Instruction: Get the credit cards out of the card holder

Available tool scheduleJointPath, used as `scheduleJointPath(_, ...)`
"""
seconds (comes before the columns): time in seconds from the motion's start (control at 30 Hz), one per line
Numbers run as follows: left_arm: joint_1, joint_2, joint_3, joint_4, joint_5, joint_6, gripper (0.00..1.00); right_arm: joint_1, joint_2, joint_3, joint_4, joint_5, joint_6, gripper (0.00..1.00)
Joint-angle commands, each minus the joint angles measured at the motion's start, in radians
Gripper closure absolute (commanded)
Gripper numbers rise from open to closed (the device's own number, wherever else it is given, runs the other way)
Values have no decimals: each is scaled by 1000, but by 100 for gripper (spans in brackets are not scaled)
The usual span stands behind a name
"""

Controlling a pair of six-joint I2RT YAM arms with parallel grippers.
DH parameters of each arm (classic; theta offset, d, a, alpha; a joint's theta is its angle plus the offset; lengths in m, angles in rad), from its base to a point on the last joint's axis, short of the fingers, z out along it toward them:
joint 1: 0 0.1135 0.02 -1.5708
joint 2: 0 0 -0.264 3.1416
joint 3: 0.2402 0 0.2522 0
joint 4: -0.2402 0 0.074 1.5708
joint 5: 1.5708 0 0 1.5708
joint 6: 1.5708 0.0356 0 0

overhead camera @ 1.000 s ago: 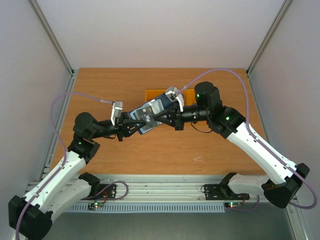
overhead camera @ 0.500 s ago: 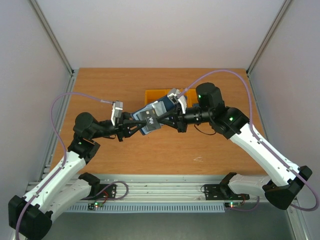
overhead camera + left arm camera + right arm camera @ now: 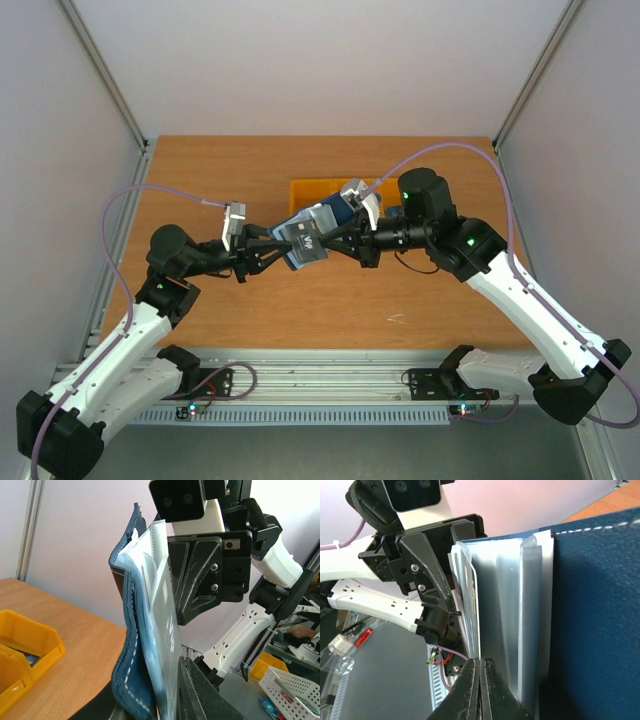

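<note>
An orange bin [image 3: 305, 188] sat on the tabletop [image 3: 220, 180] just beyond both claws, low and behind them. Nothing lay between the claws but the holder [image 3: 132, 670], which was off the tabletop, on edge and fanned open in the air. The opposite claw filled each wrist view right behind it.

The left claw [image 3: 278, 243] stood a little apart and was clamped on the holder's lower navy edge, one finger on each side. The right claw [image 3: 335, 237] was pressed fully together. Its tips nipped a thin pale edge among the clear sleeves [image 3: 507, 620]. Whether that edge was a sleeve or a card could not be told. From above, a dark card [image 3: 304, 241] with pale lettering showed in the holder, between the two claws and nearer the left one. No other card could be made out.

Both arms reached inward from their bases, elbows bent outward. Their wrists were nearly level and pointed at each other, and the claws met tip to tip over the middle of the tabletop.
</note>
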Motion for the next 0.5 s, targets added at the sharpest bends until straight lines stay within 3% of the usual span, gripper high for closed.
scheduleJointPath(0.0,-4,-6,26,38,-2,13,82,-8,-30,16,-2,23,-15,99)
scheduleJointPath(0.13,-4,-5,29,26,-12,15,99,-8,-30,15,-2,25,-11,99)
scheduleJointPath(0.47,-4,-12,30,-79,-133,56,100,-28,-88,17,-86,142,-57,99)
